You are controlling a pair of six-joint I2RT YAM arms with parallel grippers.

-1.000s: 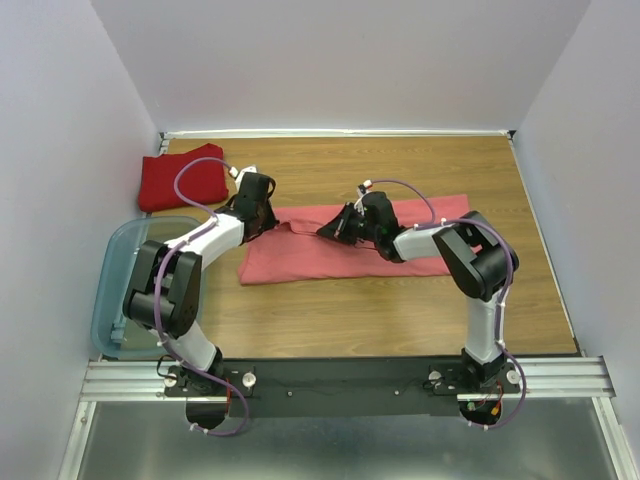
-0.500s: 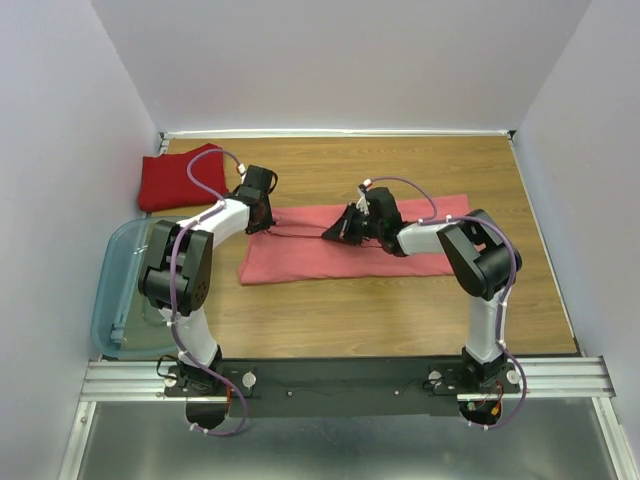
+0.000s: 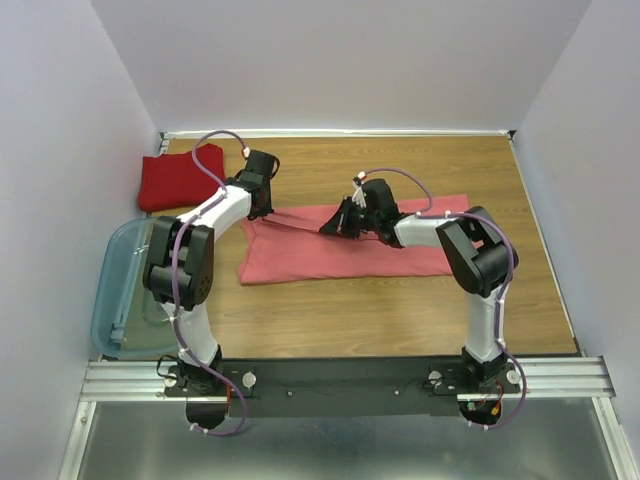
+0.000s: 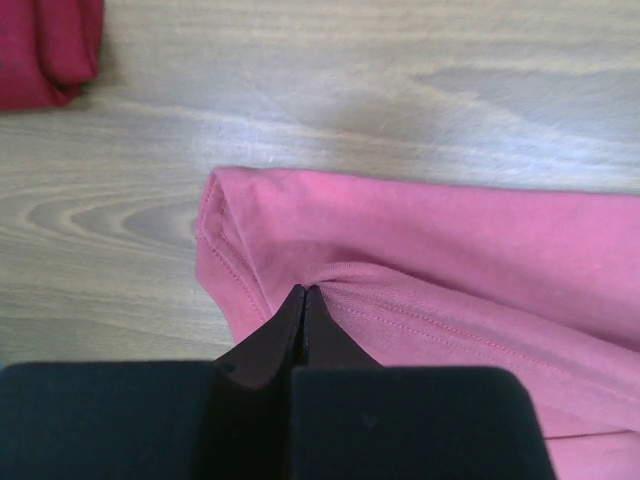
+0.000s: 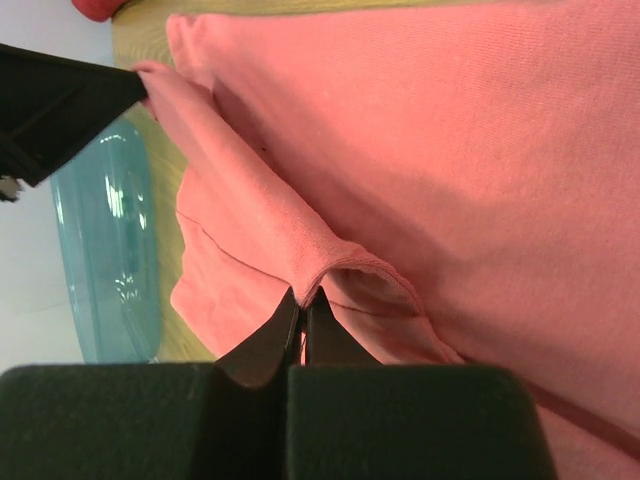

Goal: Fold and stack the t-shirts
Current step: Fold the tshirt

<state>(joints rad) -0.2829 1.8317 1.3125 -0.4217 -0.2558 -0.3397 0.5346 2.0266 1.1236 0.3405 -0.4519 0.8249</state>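
Observation:
The salmon-pink t-shirt (image 3: 340, 250) lies spread across the middle of the table. My left gripper (image 3: 262, 211) is shut on its far left edge; in the left wrist view the jaws pinch a fold of the pink cloth (image 4: 400, 260). My right gripper (image 3: 328, 227) is shut on the same far edge near the middle, lifting a ridge of cloth (image 5: 330, 270). The pink shirt (image 5: 450, 130) fills the right wrist view. The deep red t-shirt (image 3: 180, 178) lies folded at the far left corner, and a corner of it shows in the left wrist view (image 4: 50, 50).
A clear bluish plastic bin (image 3: 120, 290) stands at the left table edge beside the left arm; it also shows in the right wrist view (image 5: 105, 250). White walls close the table at the back and both sides. Bare wood (image 3: 480, 160) lies behind the shirt.
The left gripper has moved a little toward the far side of the table; the right gripper has barely moved. The left arm has stretched out further.

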